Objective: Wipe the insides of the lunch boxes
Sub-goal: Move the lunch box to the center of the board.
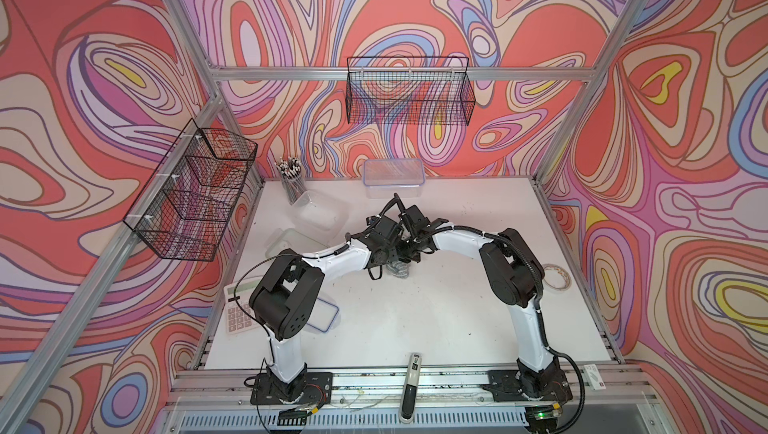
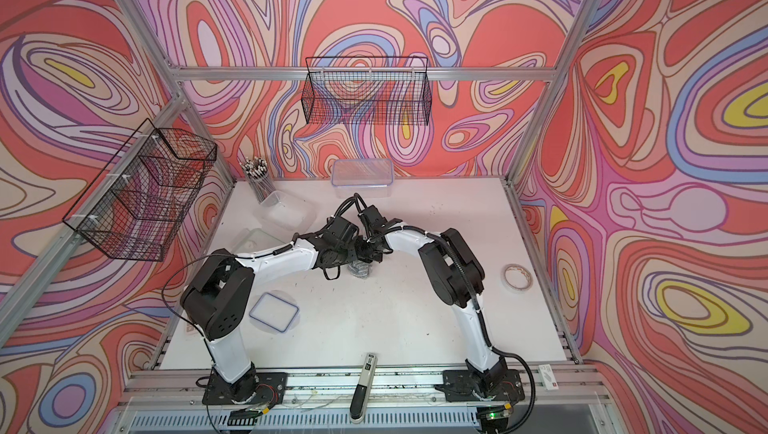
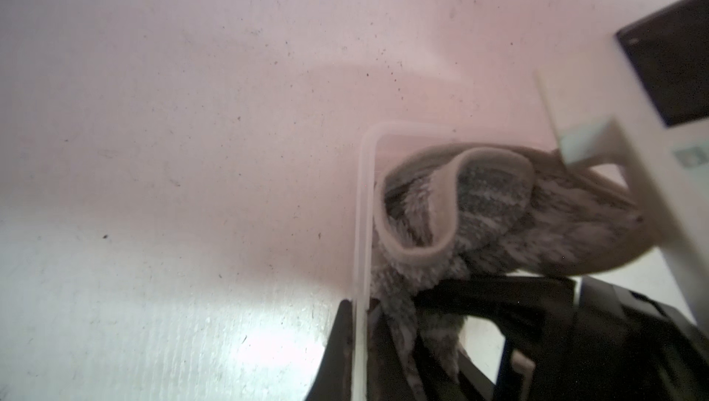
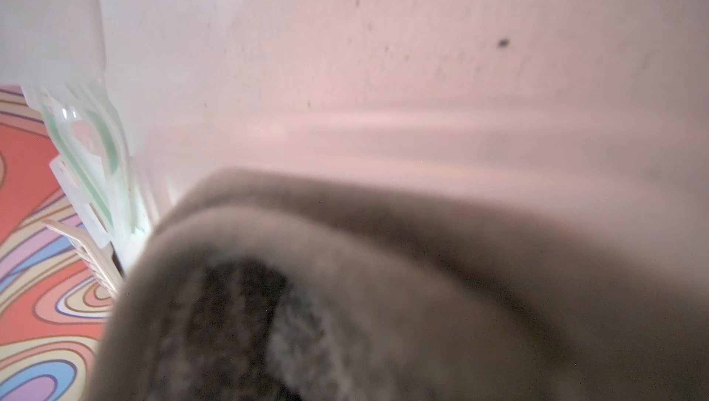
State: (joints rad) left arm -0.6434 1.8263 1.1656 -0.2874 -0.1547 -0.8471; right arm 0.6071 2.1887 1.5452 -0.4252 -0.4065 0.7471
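Left tool (image 3: 358, 314) is pinched shut on the wall of the small lunch box (image 3: 362, 207); the right tool (image 1: 407, 253) is closed, apparently on the grey striped cloth (image 3: 498, 207) inside that box.

Both tools meet over the middle of the counter (image 1: 415, 320), and the small box sits directly beneath them, between the two arms and largely hidden in both top views. In the left wrist view, its clear wall runs between the left tool's fingers (image 3: 339, 345), with the cloth bunched against the wall's inner face. As the cloth lies hard against the held wall, the right arm probably needs to sweep away from it. The box's long axis cannot be made out. The large lidded box (image 1: 393, 176) stands at the back, and the medium open box (image 1: 318, 212) is beside the pen cup (image 1: 293, 191).
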